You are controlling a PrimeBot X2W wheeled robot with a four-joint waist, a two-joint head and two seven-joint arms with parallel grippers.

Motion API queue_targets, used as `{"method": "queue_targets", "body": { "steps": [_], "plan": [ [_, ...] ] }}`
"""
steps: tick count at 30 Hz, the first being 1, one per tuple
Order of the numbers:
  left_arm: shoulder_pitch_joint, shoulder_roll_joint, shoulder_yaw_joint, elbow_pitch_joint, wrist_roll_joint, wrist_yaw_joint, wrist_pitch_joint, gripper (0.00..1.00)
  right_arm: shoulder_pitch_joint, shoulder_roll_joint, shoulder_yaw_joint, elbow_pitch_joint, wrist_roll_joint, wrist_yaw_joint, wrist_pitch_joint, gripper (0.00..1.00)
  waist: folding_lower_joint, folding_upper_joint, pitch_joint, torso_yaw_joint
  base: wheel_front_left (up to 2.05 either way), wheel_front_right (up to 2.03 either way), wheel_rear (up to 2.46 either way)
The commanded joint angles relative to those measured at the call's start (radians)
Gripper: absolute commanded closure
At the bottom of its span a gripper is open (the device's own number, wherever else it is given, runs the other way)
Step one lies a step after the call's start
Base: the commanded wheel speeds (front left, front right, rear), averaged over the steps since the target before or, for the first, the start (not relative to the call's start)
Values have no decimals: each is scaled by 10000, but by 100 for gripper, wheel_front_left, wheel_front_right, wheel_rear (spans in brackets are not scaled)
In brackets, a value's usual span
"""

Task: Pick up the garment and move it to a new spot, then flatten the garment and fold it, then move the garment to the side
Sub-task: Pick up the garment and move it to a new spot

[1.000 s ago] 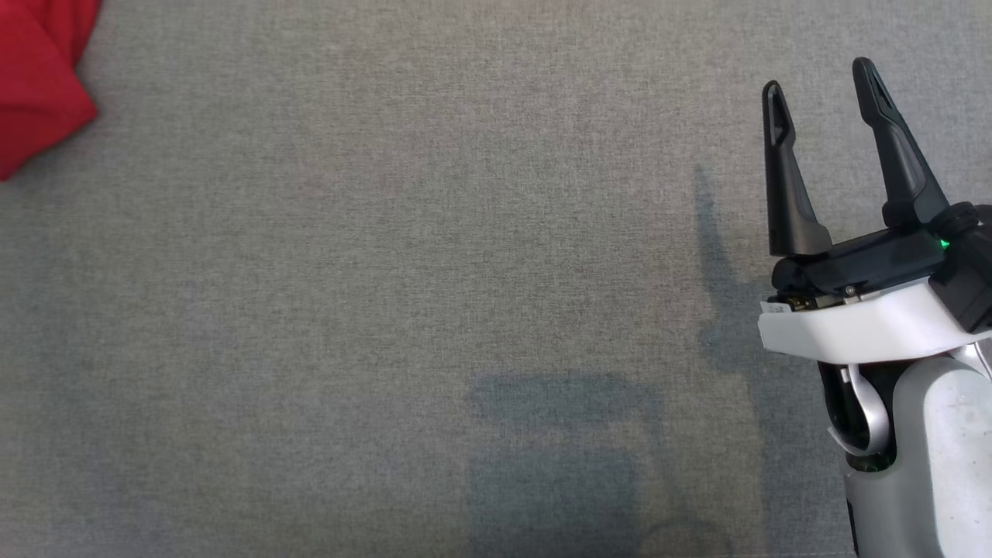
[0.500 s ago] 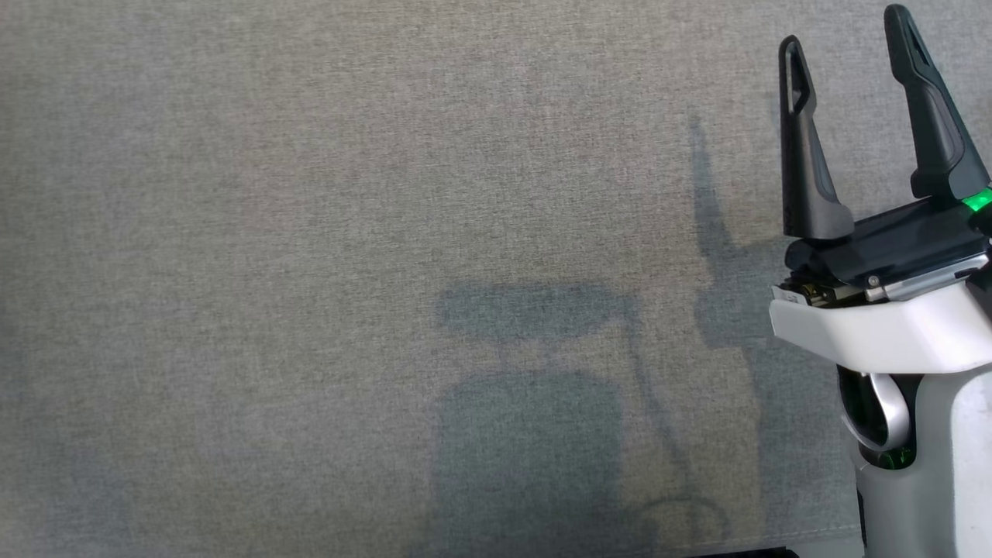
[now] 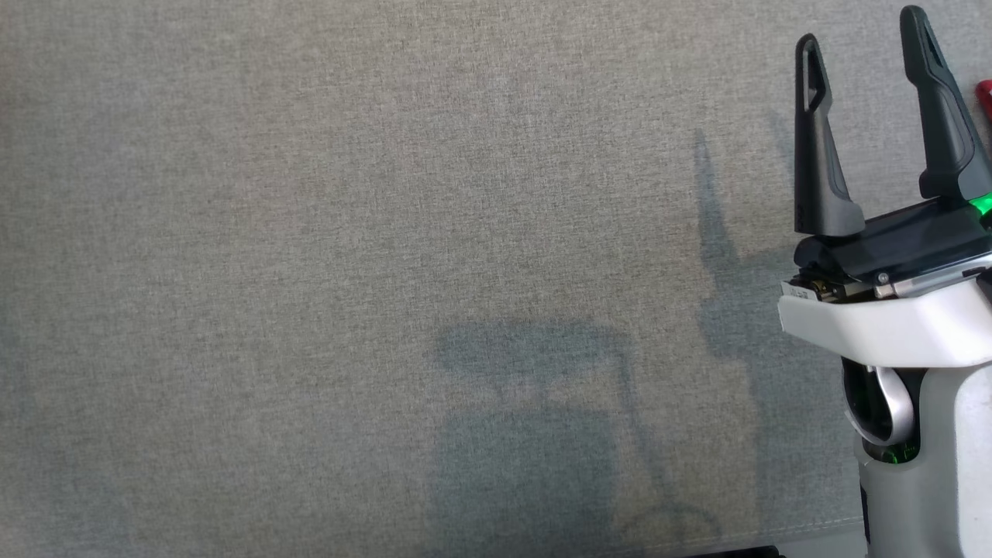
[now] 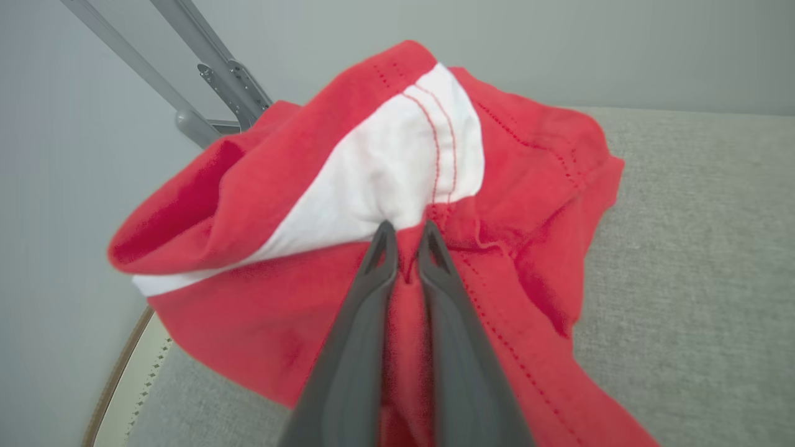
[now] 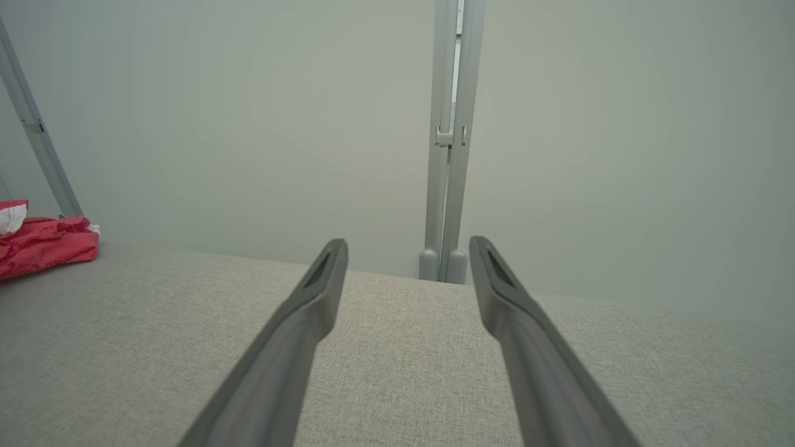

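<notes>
Left gripper [image 4: 407,233] pinched on red-and-white garment [image 4: 528,161], right gripper [image 3: 862,27] spread, empty: lift until trailing cloth clears grey fabric surface [image 4: 683,248] before carrying.

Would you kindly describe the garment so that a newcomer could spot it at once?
Start from the wide grey fabric surface. Near its edge, by the slanted metal poles, is the garment, pinched in the left gripper. It is the one bright red, crumpled thing there, with a white stitched panel.
</notes>
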Motion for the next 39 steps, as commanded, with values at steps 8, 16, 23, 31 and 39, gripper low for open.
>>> {"method": "queue_targets", "body": {
  "steps": [8,16,23,31,39],
  "plan": [
    [-516,-318,-312,-752,-12,-693,-364,100,409,-27,-192,531,299,1,-299,0,0,0,-1570,75,0,0,0],
    [145,-921,-860,-1849,112,-1042,-613,100,956,-27,-436,897,461,1,-368,0,0,0,-2942,159,0,0,0],
    [1616,-1403,-1420,-3719,-49,-1038,-341,100,1745,-27,-718,948,494,1,-194,0,0,0,-4106,337,0,0,0],
    [4025,-2297,-2133,-5911,-292,-186,76,100,2520,-27,-832,847,643,1,-44,0,0,0,-4960,452,0,0,0],
    [5826,-3600,-3029,-5732,-130,679,-427,100,2729,-27,-611,669,803,1,32,0,0,0,-5190,46,0,0,0]
  ]
}}
